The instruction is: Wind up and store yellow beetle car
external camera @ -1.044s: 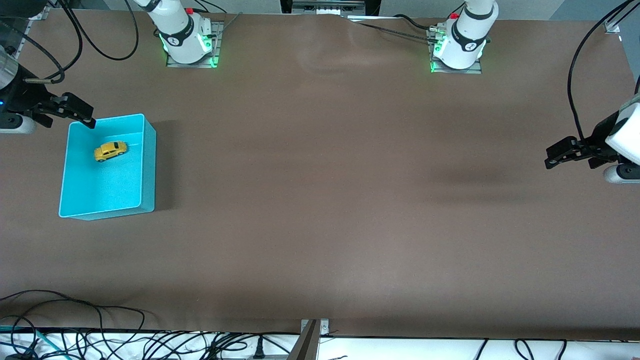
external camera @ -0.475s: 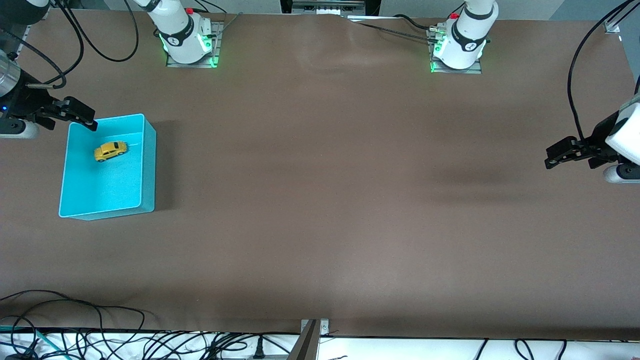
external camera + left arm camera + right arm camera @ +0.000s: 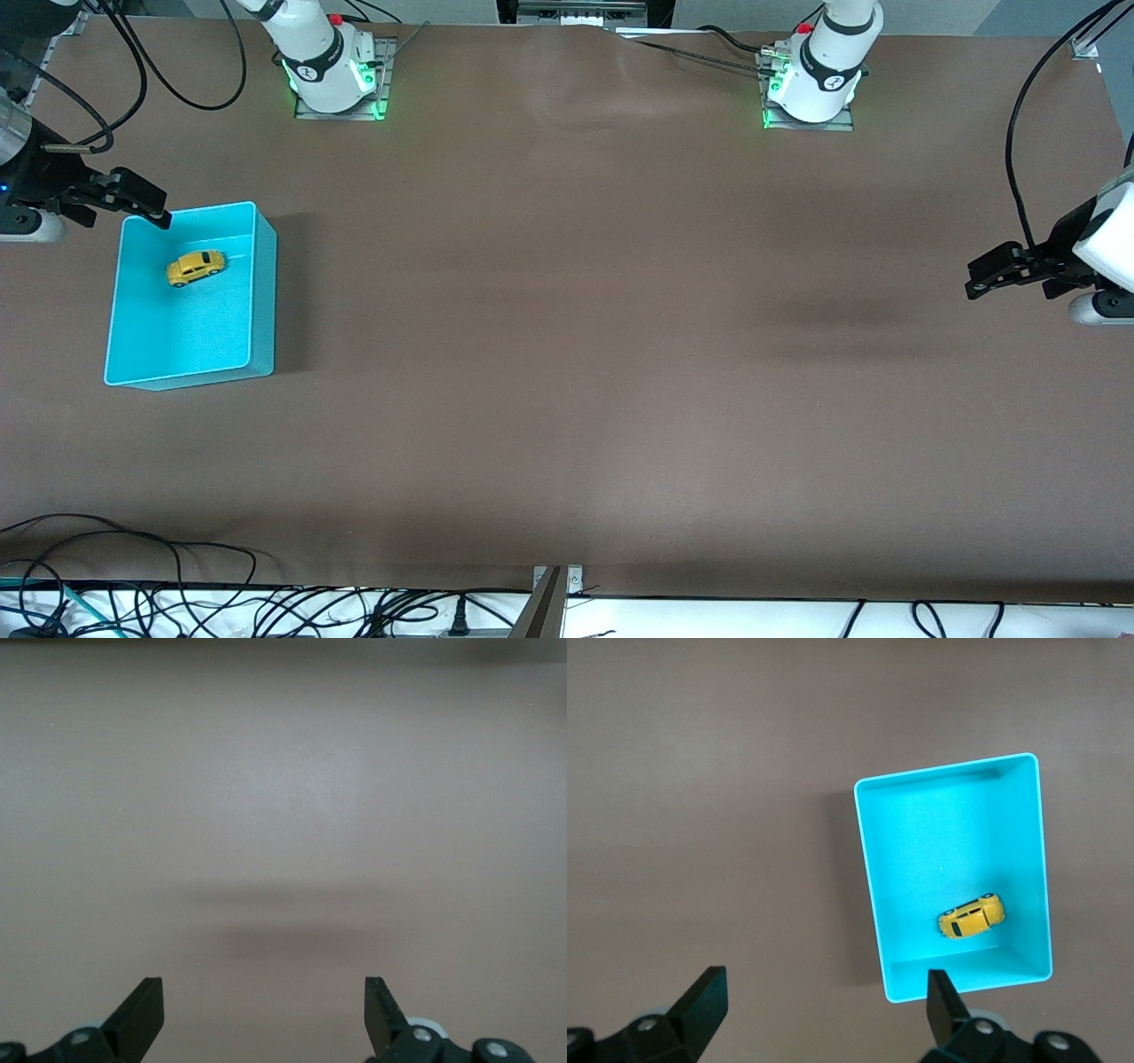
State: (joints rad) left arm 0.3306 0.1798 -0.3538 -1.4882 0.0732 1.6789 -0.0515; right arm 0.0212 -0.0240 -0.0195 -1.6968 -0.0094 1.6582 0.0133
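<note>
Left gripper and right gripper aloft, fingers apart.

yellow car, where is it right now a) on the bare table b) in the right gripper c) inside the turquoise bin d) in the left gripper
c: the car sits on the floor of the bin, held by nothing; the right gripper is open above the bin's corner and the left gripper is open over the table's other end.

The turquoise bin looks like smooth plastic with a slight sheen on its walls. In it, the yellow beetle car has a glossy painted shell. Under the bin, the brown table looks matt, with faint ripples like a mat
</note>
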